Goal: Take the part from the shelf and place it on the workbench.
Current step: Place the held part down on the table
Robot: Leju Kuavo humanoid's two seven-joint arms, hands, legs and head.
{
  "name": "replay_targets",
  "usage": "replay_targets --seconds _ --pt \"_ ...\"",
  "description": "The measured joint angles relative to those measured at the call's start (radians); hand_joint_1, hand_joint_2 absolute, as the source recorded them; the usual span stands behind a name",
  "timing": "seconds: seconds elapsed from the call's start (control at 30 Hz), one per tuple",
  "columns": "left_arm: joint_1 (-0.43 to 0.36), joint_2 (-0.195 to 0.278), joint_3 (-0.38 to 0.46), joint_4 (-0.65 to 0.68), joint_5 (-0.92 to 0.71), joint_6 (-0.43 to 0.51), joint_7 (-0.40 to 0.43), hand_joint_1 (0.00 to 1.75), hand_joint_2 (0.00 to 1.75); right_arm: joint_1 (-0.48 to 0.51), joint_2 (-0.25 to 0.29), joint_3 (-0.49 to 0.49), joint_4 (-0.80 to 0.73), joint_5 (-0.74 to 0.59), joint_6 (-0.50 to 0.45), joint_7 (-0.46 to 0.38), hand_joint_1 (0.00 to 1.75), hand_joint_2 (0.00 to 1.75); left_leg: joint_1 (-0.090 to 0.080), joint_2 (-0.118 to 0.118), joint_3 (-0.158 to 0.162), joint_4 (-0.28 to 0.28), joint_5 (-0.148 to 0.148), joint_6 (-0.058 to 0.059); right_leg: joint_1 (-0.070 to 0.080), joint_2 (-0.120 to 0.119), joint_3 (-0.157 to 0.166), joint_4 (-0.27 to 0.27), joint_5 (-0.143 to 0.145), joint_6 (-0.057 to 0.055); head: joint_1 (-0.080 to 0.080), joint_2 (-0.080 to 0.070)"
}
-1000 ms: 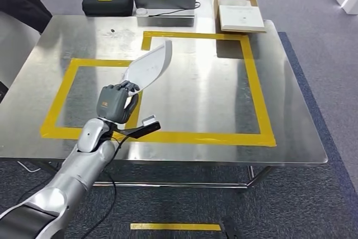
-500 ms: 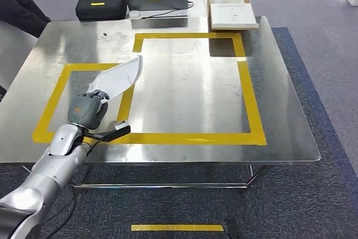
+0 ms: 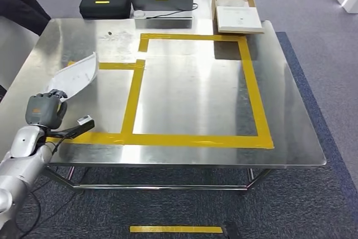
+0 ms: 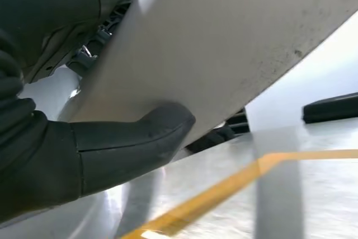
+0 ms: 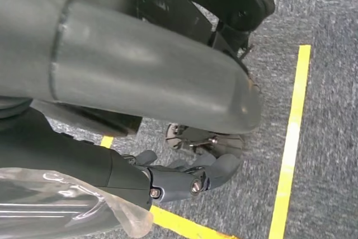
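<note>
left hand [image 3: 44, 109] gripping, right hand [image 5: 185, 180] hanging, fingers apart

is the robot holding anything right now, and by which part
The left hand grips the curved white plastic part by its narrow lower end; the right hand holds nothing.

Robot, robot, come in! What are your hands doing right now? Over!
Left hand holds the white part above the workbench. Right hand hangs open over the floor. Nothing beneath the part.
</note>
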Motion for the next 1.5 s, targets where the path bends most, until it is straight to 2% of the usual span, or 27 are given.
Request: replay_targets --seconds 0.07,0.1,0.13,0.2,0.27,0.33,0.4,0.47,0.57,0.6,0.63,0.67,0.73,0.8,0.9,0.97,1.07,1.1,1.13,1.17,1.2,1.27,1.3,1.33,1.43,1.47,1.5 --pt "0.002 0.003 0.016 0.0 -0.007 0.0 -0.003 0.0 1.75 0.002 0.0 0.0 0.0 0.0 0.0 0.0 0.0 0.0 -0.001 -0.001 0.0 0.0 -0.001 0.005 -0.001 -0.001 -0.065 0.132 -0.052 0.004 0.001 0.0" --pt "0.003 0.003 0.021 0.0 -0.011 -0.001 -0.003 0.0 1.75 0.002 0.0 0.0 0.0 0.0 0.0 0.0 0.0 0.0 -0.001 -0.001 0.0 0.001 -0.001 0.006 -0.001 -0.001 -0.088 0.173 -0.058 0.005 0.001 0.0" --pt "0.005 0.002 0.024 0.0 -0.014 -0.001 -0.003 0.0 1.75 0.003 0.0 -0.001 0.0 0.0 0.0 0.0 0.0 0.0 -0.001 -0.002 0.001 0.001 -0.002 0.006 -0.001 -0.001 -0.094 0.175 -0.044 0.005 0.001 0.0" --pt "0.008 0.001 0.027 0.0 -0.019 -0.001 -0.002 0.0 1.75 0.001 0.0 -0.001 0.0 0.0 0.0 -0.001 0.0 0.0 -0.001 -0.004 0.003 0.001 -0.004 0.004 -0.001 -0.001 -0.054 0.076 0.022 0.001 0.002 0.0" --pt "0.007 0.001 0.031 0.0 -0.027 0.0 0.003 0.0 0.87 -0.001 0.0 -0.001 0.0 0.0 0.0 -0.003 0.0 0.0 -0.005 -0.004 0.003 0.004 -0.007 -0.003 0.0 -0.001 0.006 -0.049 0.07 -0.005 0.001 0.0" --pt "0.005 0.001 0.039 0.0 -0.042 0.005 0.012 0.0 0.0 -0.001 0.0 -0.001 0.0 0.0 0.0 -0.006 0.0 0.0 -0.008 -0.004 0.001 0.005 -0.008 -0.012 0.002 0.001 0.032 -0.094 0.075 -0.01 0.0 0.0" --pt "0.005 -0.001 0.046 0.0 -0.06 0.013 0.021 0.0 0.0 0.0 0.0 -0.001 0.0 0.0 0.0 -0.006 0.0 0.0 -0.005 -0.004 0.001 0.005 -0.009 -0.021 0.001 0.001 0.036 -0.1 0.077 -0.019 0.0 0.0" --pt "0.006 -0.004 0.052 -0.002 -0.072 0.018 0.023 0.0 0.0 -0.001 0.0 -0.002 0.0 0.0 0.0 -0.006 0.0 0.0 -0.003 -0.002 -0.01 0.038 -0.033 -0.031 -0.002 0.001 0.041 -0.104 0.08 -0.029 -0.004 0.0" --pt "0.015 -0.016 0.064 -0.02 -0.056 0.021 -0.007 0.0 0.0 0.0 0.0 -0.007 0.0 -0.001 0.0 -0.007 0.0 0.0 -0.002 -0.001 -0.081 0.209 -0.12 -0.04 -0.003 -0.001 0.047 -0.104 0.08 -0.039 -0.007 0.0" --pt "0.023 -0.024 0.071 -0.032 -0.029 0.021 -0.035 0.0 0.0 0.001 0.0 -0.01 0.0 -0.003 0.0 -0.009 0.0 0.0 -0.001 -0.001 -0.1 0.255 -0.136 -0.042 -0.003 -0.001 0.048 -0.104 0.081 -0.039 -0.007 0.0" --pt "0.032 -0.035 0.078 -0.048 0.013 0.02 -0.074 0.0 0.0 0.003 0.0 -0.013 0.0 -0.005 -0.001 -0.011 0.0 0.0 -0.001 -0.001 -0.104 0.27 -0.135 -0.042 -0.003 -0.001 0.048 -0.103 0.081 -0.039 -0.007 0.0" --pt "0.042 -0.05 0.087 -0.072 0.077 0.017 -0.123 0.0 0.0 0.005 0.0 -0.016 0.0 -0.008 -0.001 -0.013 0.0 0.0 -0.001 -0.001 -0.09 0.246 -0.116 -0.041 -0.003 -0.001 0.048 -0.103 0.081 -0.039 -0.007 0.0" --pt "0.071 -0.093 0.105 -0.163 0.261 -0.007 -0.237 0.0 0.0 0.007 0.0 -0.023 0.0 -0.016 -0.003 -0.019 0.0 0.0 -0.001 -0.002 -0.026 0.125 -0.058 -0.036 -0.002 -0.001 0.048 -0.102 0.082 -0.036 -0.006 0.0" --pt "0.126 -0.146 0.115 -0.309 0.466 -0.063 -0.322 0.0 0.0 0.011 0.0 -0.029 0.0 -0.021 -0.005 -0.023 0.0 0.0 -0.004 -0.003 0.023 0.028 -0.029 -0.029 0.001 0.001 0.045 -0.099 0.083 -0.028 -0.006 0.0" --pt "0.251 -0.23 0.107 -0.577 0.714 -0.169 -0.379 0.0 0.0 0.024 0.0 -0.042 0.0 -0.029 -0.009 -0.03 0.0 0.0 -0.007 -0.002 0.028 0.009 -0.024 -0.016 0.0 0.004 0.042 -0.101 0.088 -0.012 -0.004 0.0" --pt "0.338 -0.282 0.088 -0.755 0.815 -0.208 -0.402 0.0 0.0 0.033 0.0 -0.051 0.0 -0.035 -0.013 -0.032 0.0 0.0 -0.005 0.001 0.025 0.004 -0.016 -0.001 -0.002 0.003 0.03 -0.076 0.054 -0.001 -0.002 0.0" --pt "0.446 -0.33 0.063 -0.955 0.894 -0.241 -0.43 0.0 0.0 0.037 0.0 -0.059 0.0 -0.037 -0.019 -0.028 0.0 0.0 -0.006 0.008 0.009 0.001 -0.003 0.018 -0.005 0.0 -0.022 0.087 -0.069 0.01 0.002 0.0" --pt "0.476 -0.338 0.057 -1.005 0.917 -0.254 -0.438 0.0 0.0 0.038 0.0 -0.062 0.0 -0.038 -0.021 -0.026 0.0 0.0 -0.006 0.009 0.001 0.001 0.003 0.021 -0.005 0.0 -0.034 0.142 -0.096 0.012 0.002 0.0" --pt "0.503 -0.345 0.052 -1.047 0.936 -0.266 -0.445 0.0 0.0 0.038 0.0 -0.066 0.0 -0.04 -0.022 -0.024 0.0 0.0 -0.007 0.01 -0.008 0.001 0.009 0.022 -0.005 0.0 -0.031 0.168 -0.105 0.013 0.002 0.0" --pt "0.53 -0.351 0.048 -1.086 0.95 -0.276 -0.452 0.0 0.0 0.039 0.0 -0.07 0.0 -0.042 -0.024 -0.023 0.0 0.0 -0.007 0.01 -0.016 0.001 0.016 0.021 -0.006 0.0 -0.009 0.159 -0.094 0.014 0.003 0.0" --pt "0.554 -0.357 0.044 -1.121 0.961 -0.286 -0.458 0.0 0.0 0.039 0.0 -0.073 0.0 -0.044 -0.026 -0.023 0.0 0.0 -0.006 0.009 -0.024 0.001 0.023 0.019 -0.006 0.0 0.03 0.114 -0.07 0.014 0.003 0.0" --pt "0.602 -0.367 0.039 -1.183 0.981 -0.304 -0.466 0.0 0.0 0.035 0.0 -0.077 0.0 -0.051 -0.03 -0.022 0.0 0.0 -0.007 0.007 -0.036 0.004 0.036 0.01 -0.007 0.001 0.138 -0.031 -0.033 0.012 0.004 0.0" --pt "0.626 -0.371 0.036 -1.211 0.991 -0.31 -0.468 0.0 0.0 0.033 0.0 -0.08 0.0 -0.055 -0.032 -0.022 0.0 0.0 -0.008 0.006 -0.04 0.005 0.044 0.005 -0.006 0.002 0.181 -0.09 -0.029 0.01 0.003 0.0" --pt "0.652 -0.376 0.032 -1.235 1.001 -0.316 -0.469 0.0 0.0 0.033 0.0 -0.083 0.0 -0.059 -0.035 -0.022 0.0 0.0 -0.01 0.006 -0.042 0.006 0.052 -0.001 -0.005 0.003 0.203 -0.127 -0.03 0.008 0.003 0.0" --pt "0.73 -0.39 0.017 -1.284 1.026 -0.331 -0.471 0.0 0.0 0.037 0.0 -0.097 0.001 -0.07 -0.04 -0.016 0.0 0.0 -0.008 0.005 -0.047 0.005 0.064 -0.016 -0.003 0.0 0.194 -0.144 -0.022 -0.005 0.003 0.0" --pt "0.754 -0.394 0.014 -1.29 1.029 -0.336 -0.471 0.0 0.0 0.039 0.001 -0.1 0.001 -0.072 -0.042 -0.013 0.0 0.0 -0.006 0.005 -0.051 0.018 0.044 -0.021 -0.003 -0.003 0.188 -0.144 -0.014 -0.013 0.002 0.0" --pt "0.775 -0.397 0.013 -1.293 1.026 -0.341 -0.471 0.0 0.0 0.04 0.001 -0.104 0.001 -0.074 -0.045 -0.011 0.0 0.0 -0.005 0.004 -0.058 0.048 0.006 -0.026 -0.004 -0.007 0.18 -0.146 -0.006 -0.022 0.0 0.0"
